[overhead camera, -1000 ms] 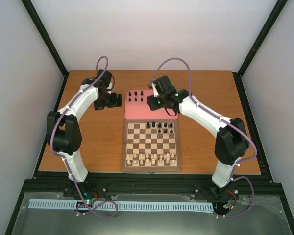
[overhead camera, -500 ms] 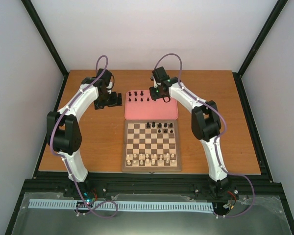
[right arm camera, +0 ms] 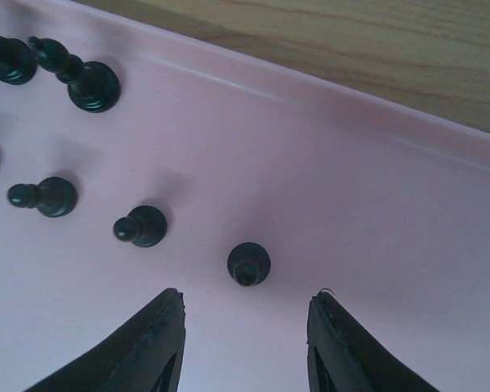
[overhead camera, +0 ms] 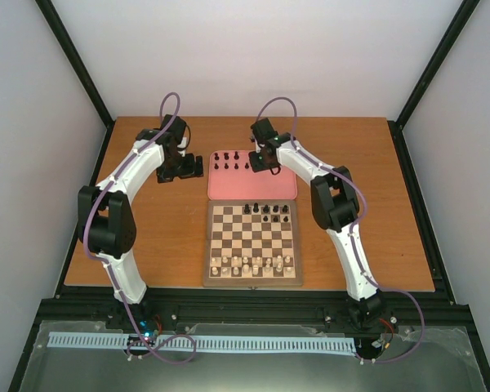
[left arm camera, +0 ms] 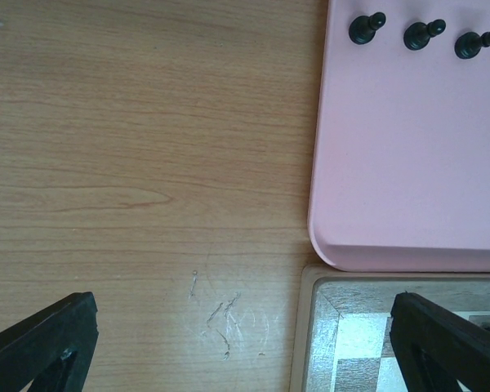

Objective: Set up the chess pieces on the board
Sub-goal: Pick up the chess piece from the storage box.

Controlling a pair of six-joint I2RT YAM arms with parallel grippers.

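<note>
The wooden desk (overhead camera: pixel 155 220) fills the middle of the top view. On it, below centre, lies the board (overhead camera: pixel 251 237), and the pink tray (overhead camera: pixel 253 186) lies directly above it, the two edges just beside each other.

The left end effector (left arm camera: pixel 245 351) stands over bare desk at the left of the tray. Its jaws are spread very wide (one finger shows at each bottom corner of the left wrist view) and it has nothing between them and touches nothing. A corner of the board and the rounded corner of the tray are at the lower right of that view.

The right end effector (right arm camera: pixel 245 300) hangs over the upper part of the tray. Its jaws are moderately apart, wider than a piece, and they hold nothing. One black pawn (right arm camera: pixel 249 264) stands upright just above the gap, not touching either finger.

Some of the chess pieces (overhead camera: pixel 233 159) stand in the upper left part of the tray. Several more are on the upper rows of the board, towards its right side. The cream pieces (overhead camera: pixel 253 264) stand along the lower rows of the board.
</note>
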